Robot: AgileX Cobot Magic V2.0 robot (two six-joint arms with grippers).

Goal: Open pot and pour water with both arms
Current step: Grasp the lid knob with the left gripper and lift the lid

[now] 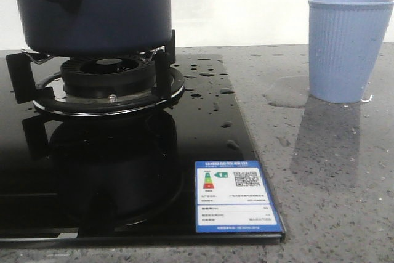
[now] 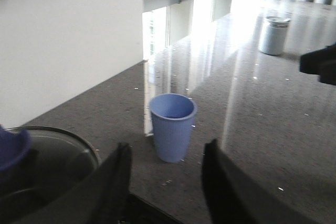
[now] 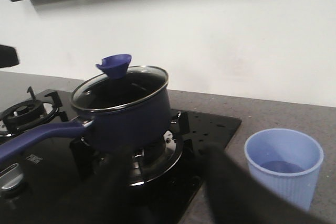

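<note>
Front view: pot (image 1: 92, 10) seated on burner (image 1: 108, 81) — stable.
Lid (image 3: 118, 85): still on.
Cup (image 1: 349, 50): beside stove — pour target.
Left hand (image 2: 165, 182): spread, empty.
Right hand (image 3: 163, 182): spread, empty.

Low, close front view; wrist views sharing cup (image 2: 172, 127).

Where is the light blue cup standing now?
In the front view the cup stands upright on the grey counter, to the right of the black hob and the pot.
</note>
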